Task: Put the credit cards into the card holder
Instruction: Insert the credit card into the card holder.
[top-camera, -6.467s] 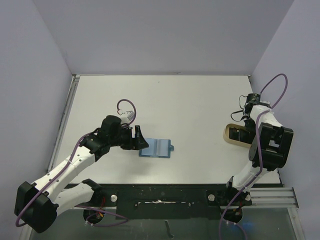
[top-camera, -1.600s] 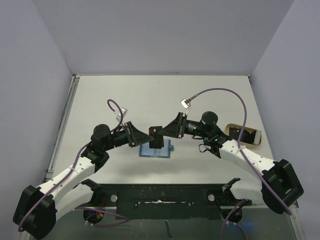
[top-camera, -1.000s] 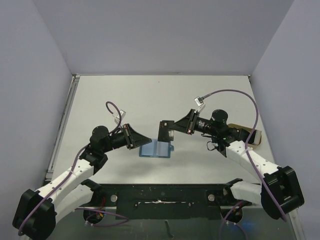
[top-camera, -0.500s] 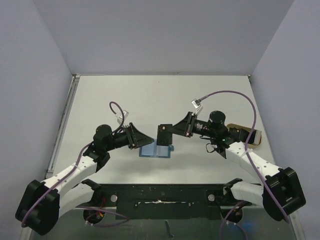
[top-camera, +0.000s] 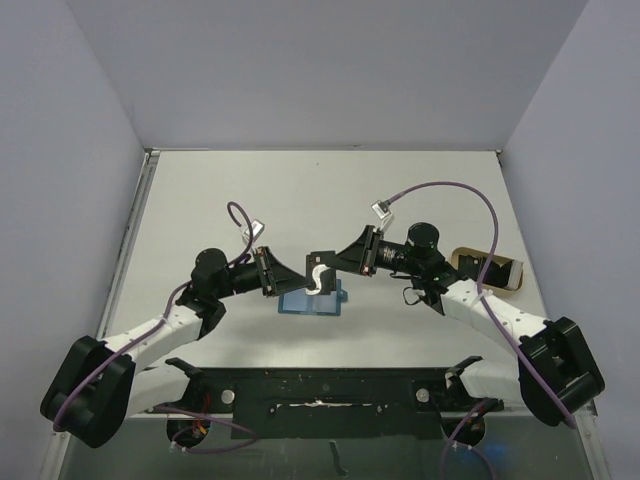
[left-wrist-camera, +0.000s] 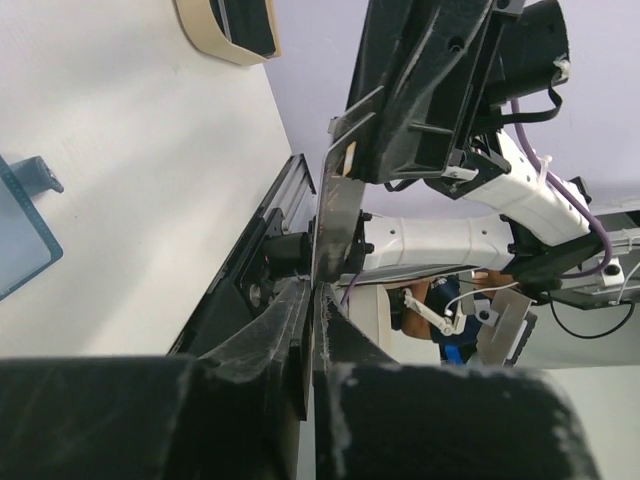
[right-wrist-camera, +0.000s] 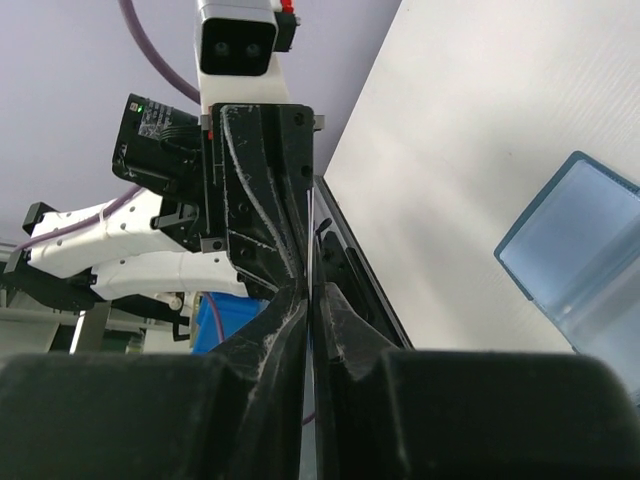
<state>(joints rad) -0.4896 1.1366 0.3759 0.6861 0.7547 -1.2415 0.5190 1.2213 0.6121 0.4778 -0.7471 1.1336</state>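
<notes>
The card holder (top-camera: 308, 303) is lying open and flat on the white table (top-camera: 300, 200), near the front edge and roughly midway between my two arms, its light blue inside facing up and its small tab (top-camera: 345, 296) sticking out on the right edge. In the left wrist view only its corner (left-wrist-camera: 18, 235) is showing, and in the right wrist view it (right-wrist-camera: 580, 250) is sitting low on the right.

Just above its far edge, a dark credit card (top-camera: 320, 272) is hanging in the air, clear of the holder, with a pale glare across its face. I am gripping this card from both sides. My left fingers (top-camera: 298, 277) are pinching one edge, clenched tight on the thin card (left-wrist-camera: 335, 220), as the left wrist view is showing (left-wrist-camera: 303, 315). My right fingers (top-camera: 335, 263) are clamping the opposite edge, also closed hard on it (right-wrist-camera: 300, 295), so the card is being seen edge-on as a thin line (right-wrist-camera: 313, 235) between them. The two sets of fingers are facing each other nose to nose over the holder.

Well off to the right, a tan tray (top-camera: 458, 262) is resting on the table, carrying something dark, which I cannot make out clearly.
</notes>
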